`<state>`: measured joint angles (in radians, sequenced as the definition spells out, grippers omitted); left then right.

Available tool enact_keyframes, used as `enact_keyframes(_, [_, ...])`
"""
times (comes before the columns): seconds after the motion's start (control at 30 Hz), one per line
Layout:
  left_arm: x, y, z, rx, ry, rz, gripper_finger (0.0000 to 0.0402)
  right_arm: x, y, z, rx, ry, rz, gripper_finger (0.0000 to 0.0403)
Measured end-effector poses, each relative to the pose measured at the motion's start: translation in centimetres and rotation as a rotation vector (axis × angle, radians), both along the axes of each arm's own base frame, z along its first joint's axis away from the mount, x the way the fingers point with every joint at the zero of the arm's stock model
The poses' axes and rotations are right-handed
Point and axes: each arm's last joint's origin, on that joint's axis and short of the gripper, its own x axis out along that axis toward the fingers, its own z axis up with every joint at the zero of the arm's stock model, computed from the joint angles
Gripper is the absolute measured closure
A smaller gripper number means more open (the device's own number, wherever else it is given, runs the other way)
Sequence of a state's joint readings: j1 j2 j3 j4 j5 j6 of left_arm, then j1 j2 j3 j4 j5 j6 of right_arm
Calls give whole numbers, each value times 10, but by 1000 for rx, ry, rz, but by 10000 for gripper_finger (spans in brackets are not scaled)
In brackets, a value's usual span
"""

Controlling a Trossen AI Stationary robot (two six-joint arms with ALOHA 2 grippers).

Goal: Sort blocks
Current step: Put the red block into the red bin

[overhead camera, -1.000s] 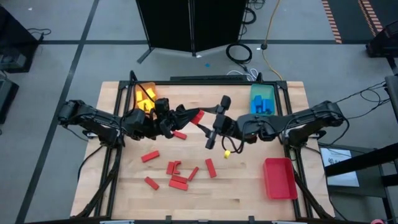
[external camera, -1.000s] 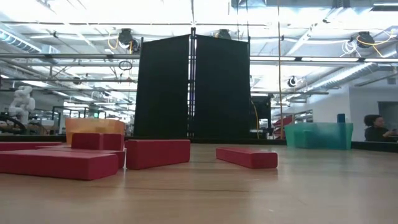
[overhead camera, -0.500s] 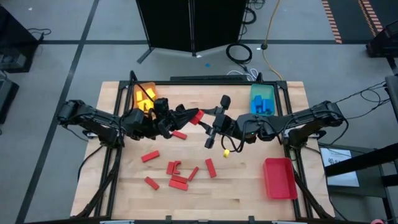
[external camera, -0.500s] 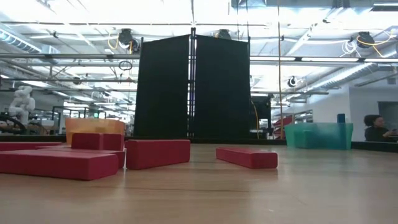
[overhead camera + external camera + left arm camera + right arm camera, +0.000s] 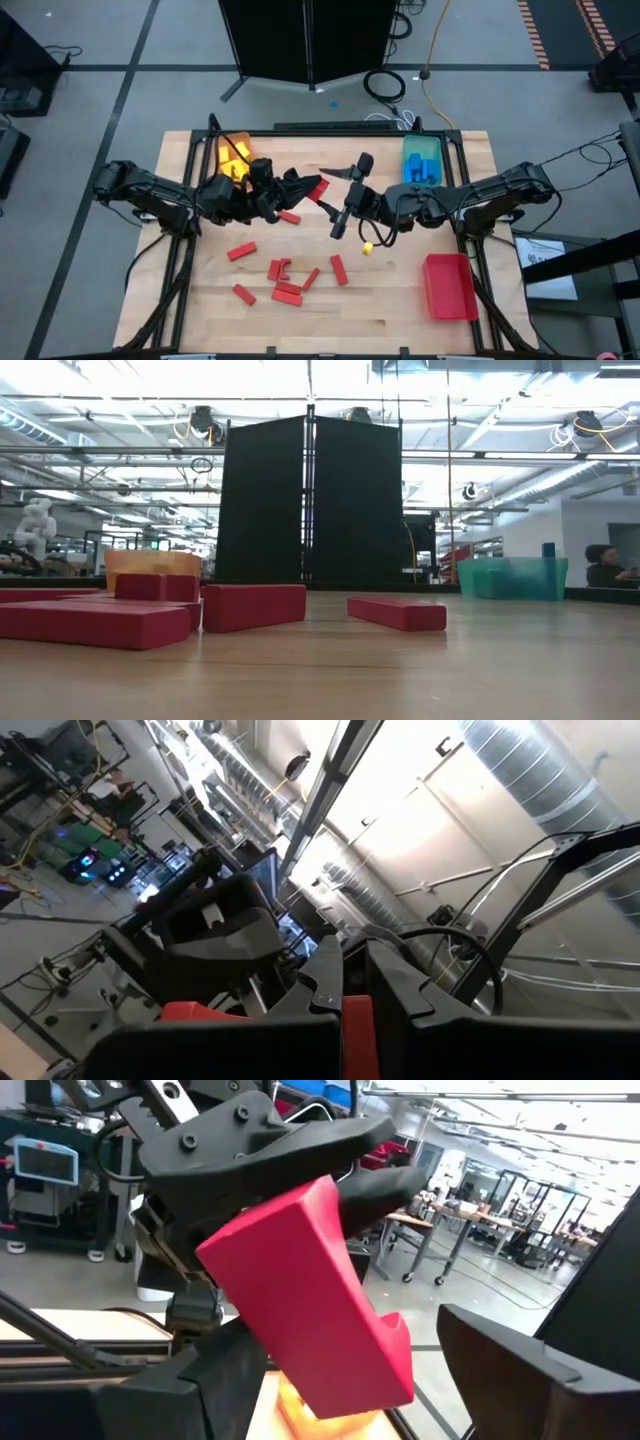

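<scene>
My left gripper (image 5: 308, 186) is over the table's middle, shut on a red block (image 5: 318, 187) held above the wood. My right gripper (image 5: 327, 190) faces it from the right, open. In the right wrist view its two fingers (image 5: 210, 1380) stand on either side of that red block (image 5: 320, 1300). Several more red blocks (image 5: 288, 290) lie flat on the table's near half, and one (image 5: 289, 216) lies under my left arm. A small yellow tag hangs from my right arm's cable. In the low view, red blocks (image 5: 255, 606) lie flat on the wood. My left gripper pinches the red block by the end nearest my left arm (image 5: 290, 1220), between its two fingers (image 5: 270, 1140). It comes from the table's left. The block is lifted clear of the table, and its free end (image 5: 380, 1370) points toward my right gripper. My right gripper: I cannot tell whether a finger touches the block's free end.
An orange tray (image 5: 232, 153) with yellow blocks sits at the far left. A teal tray (image 5: 422, 160) with blue blocks is at the far right, and a red tray (image 5: 448, 285) at the near right. A person (image 5: 603, 567) sits in the room beyond the table.
</scene>
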<state>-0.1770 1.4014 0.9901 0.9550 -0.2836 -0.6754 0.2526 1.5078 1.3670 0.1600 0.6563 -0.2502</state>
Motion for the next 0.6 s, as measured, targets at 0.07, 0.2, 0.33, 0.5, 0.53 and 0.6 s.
enact_keyframes(0.07, [0, 0, 0, 0, 0, 2, 390, 0, 1, 0, 0, 2, 4, 132])
enact_keyframes(0.2, [1, 1, -2, 1, 26, 9, 390, -1, 4, 0, 0, 3, 12, 163])
enact_keyframes(0.33, [2, 2, -3, -4, 35, 22, 390, -1, 5, 0, 0, 4, 14, 186])
enact_keyframes(0.5, [2, 3, -3, -14, 34, 34, 390, -1, 5, 0, -4, 7, 1, 209])
enact_keyframes(0.53, [2, 3, -3, -16, 34, 33, 390, -2, 5, 0, -6, 8, -12, 217])
enact_keyframes(0.6, [2, 3, -3, -22, 35, 31, 390, -2, 5, -1, -21, 19, -32, 239])
